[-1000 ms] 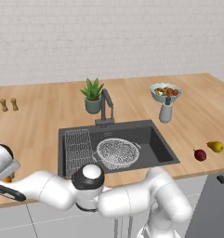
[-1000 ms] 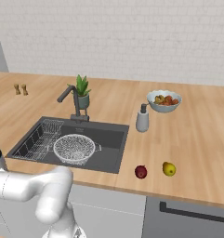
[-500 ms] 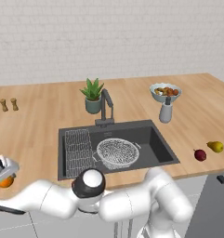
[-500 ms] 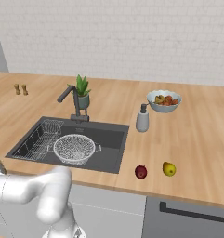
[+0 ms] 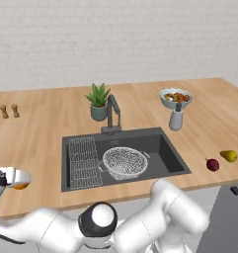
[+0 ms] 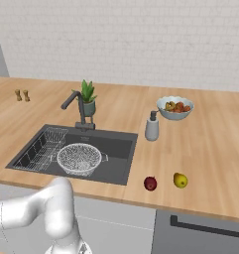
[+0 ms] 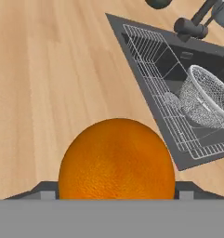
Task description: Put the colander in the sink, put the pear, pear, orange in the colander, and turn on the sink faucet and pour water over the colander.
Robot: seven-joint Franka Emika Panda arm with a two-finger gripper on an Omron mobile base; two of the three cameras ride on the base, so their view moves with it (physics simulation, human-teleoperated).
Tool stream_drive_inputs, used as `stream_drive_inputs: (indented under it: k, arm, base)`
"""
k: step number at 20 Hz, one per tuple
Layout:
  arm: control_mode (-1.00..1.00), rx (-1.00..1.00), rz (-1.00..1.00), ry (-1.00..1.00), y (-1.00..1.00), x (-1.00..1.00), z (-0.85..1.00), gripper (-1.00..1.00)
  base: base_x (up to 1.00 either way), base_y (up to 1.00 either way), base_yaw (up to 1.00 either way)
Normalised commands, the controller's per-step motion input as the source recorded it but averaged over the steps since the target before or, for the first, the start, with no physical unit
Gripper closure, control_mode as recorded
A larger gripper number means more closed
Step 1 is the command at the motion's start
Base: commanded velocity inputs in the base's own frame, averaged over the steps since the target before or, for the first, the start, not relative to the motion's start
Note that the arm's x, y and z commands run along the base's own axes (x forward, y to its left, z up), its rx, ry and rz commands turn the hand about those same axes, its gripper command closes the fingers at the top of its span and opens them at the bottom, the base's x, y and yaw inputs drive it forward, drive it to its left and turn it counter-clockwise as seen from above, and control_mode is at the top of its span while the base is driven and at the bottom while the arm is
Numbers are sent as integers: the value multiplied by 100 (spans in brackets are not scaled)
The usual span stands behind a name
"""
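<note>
My gripper (image 5: 14, 180) is at the far left over the counter's front edge, shut on the orange (image 5: 20, 185). In the hand view the orange (image 7: 116, 160) sits between the two finger tips. The colander (image 5: 124, 162) rests upright in the sink (image 5: 167, 150), right of the gripper. The apple and the pear lie on the counter right of the sink, the dark red one (image 5: 213, 165) beside the yellow one (image 5: 229, 155). The faucet (image 5: 112, 114) stands behind the basin, and no water is in view.
A flat wire rack (image 5: 84, 160) fills the sink's left part next to the colander. Behind the sink stand a potted plant (image 5: 99, 103), a grey bottle (image 5: 176, 118) and a fruit bowl (image 5: 175, 97). Two small shakers (image 5: 9, 111) are at the far left.
The gripper with the orange has shifted a little to the right, and the arm's elbow has dropped lower in the left base view. Colander, apple and pear have not moved.
</note>
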Motion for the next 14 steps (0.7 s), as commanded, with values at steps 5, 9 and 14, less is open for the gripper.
stream_drive_inputs:
  k: [5, 9, 14]
  arm:
    - [-100, 47, -22, -34, -100, -14, 76, 100]
    - [-100, 64, -14, -16, -100, -35, 99, 100]
    - [-100, 60, -12, -11, -100, -36, 74, 100]
  base:
    - [0, 0, 0]
    - [0, 0, 0]
    - [0, 0, 0]
